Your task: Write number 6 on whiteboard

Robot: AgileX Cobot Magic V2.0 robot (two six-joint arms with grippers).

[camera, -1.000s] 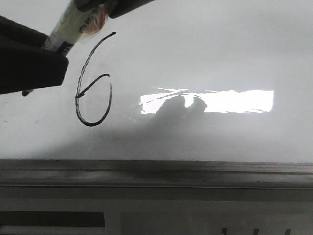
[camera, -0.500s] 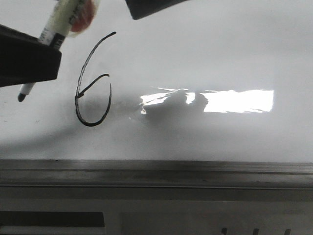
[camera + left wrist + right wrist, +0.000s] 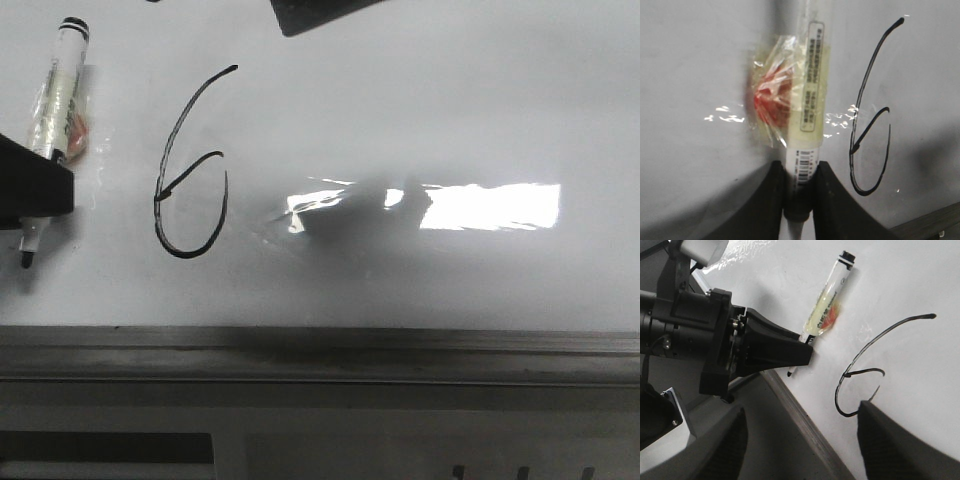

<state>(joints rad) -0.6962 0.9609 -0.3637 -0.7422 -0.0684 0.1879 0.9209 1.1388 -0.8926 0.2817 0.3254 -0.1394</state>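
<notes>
The left gripper (image 3: 799, 200) clamps the light, slippery tape-wrapped white marker (image 3: 58, 90) near its tip, frame left; the thin black number 6 (image 3: 190, 165) looks finished on the glossy whiteboard (image 3: 420, 100); the right gripper's (image 3: 800, 440) jaws gape empty.

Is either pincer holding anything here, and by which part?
The left pincer grips the taped white marker pen just above its tip. The right pincer holds nothing.
</notes>
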